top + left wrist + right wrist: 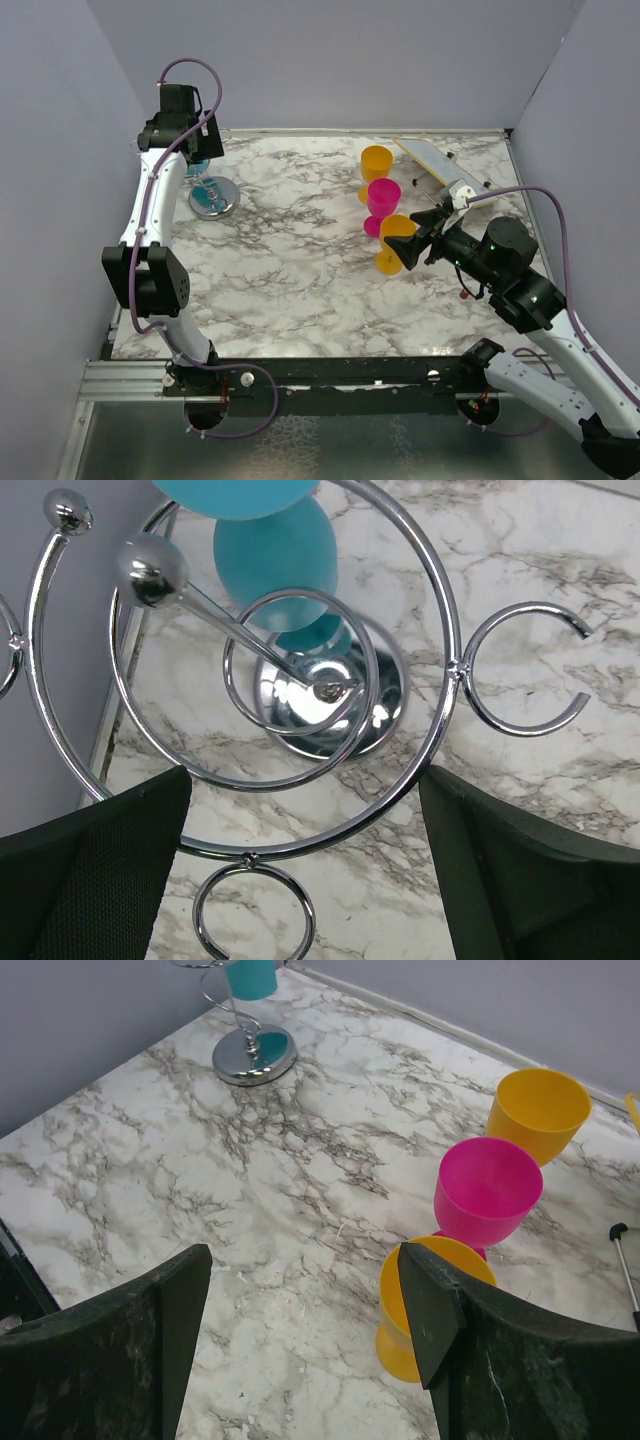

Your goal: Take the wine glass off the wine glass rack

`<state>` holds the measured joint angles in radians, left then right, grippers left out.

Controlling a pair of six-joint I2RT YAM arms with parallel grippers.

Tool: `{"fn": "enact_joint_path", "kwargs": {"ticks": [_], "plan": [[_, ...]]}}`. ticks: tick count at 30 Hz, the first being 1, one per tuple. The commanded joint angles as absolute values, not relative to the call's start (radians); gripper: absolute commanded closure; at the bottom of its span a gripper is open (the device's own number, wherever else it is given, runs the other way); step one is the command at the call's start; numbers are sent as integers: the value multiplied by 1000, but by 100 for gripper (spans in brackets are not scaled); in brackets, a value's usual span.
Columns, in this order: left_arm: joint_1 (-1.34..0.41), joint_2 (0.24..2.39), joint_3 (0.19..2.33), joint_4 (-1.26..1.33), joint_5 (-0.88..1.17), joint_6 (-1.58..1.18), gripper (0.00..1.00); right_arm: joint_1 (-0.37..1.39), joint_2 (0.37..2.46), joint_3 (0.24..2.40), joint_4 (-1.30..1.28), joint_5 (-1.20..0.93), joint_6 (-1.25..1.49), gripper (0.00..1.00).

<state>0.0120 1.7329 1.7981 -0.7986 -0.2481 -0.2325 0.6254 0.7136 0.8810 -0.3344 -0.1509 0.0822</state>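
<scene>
The wine glass rack (300, 660) is a silver wire stand with hoop arms over a shiny disc base (213, 197), at the table's far left. A teal wine glass (275, 550) hangs upside down in it; it also shows in the right wrist view (250, 975). My left gripper (305, 880) is open and hovers right above the rack, its fingers (100, 870) either side of the big hoop, holding nothing. From the top it (197, 160) covers most of the rack. My right gripper (305, 1300) is open and empty, raised near an orange glass (430, 1305).
A pink glass (382, 197) and a second orange glass (376, 162) stand upright at the right middle, close to the first orange one (393, 243). A flat pale board (430, 160) lies at the back right. Grey walls close the left, back and right sides.
</scene>
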Motion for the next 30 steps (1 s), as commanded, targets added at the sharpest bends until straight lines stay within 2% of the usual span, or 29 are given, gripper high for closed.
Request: {"fn": "enact_joint_path", "kwargs": {"ticks": [1,18,30], "plan": [[21,1783,1885,-819,-156,-245,3,630,714,872,-292,-154,91,24],[3,1677,1953,-822,-70,-245,1,631,736,873,-285,-161,97,24],[-142,1528,1760,-825,-58,-279,4,630,746,875,-280,-176,101,24]]}}
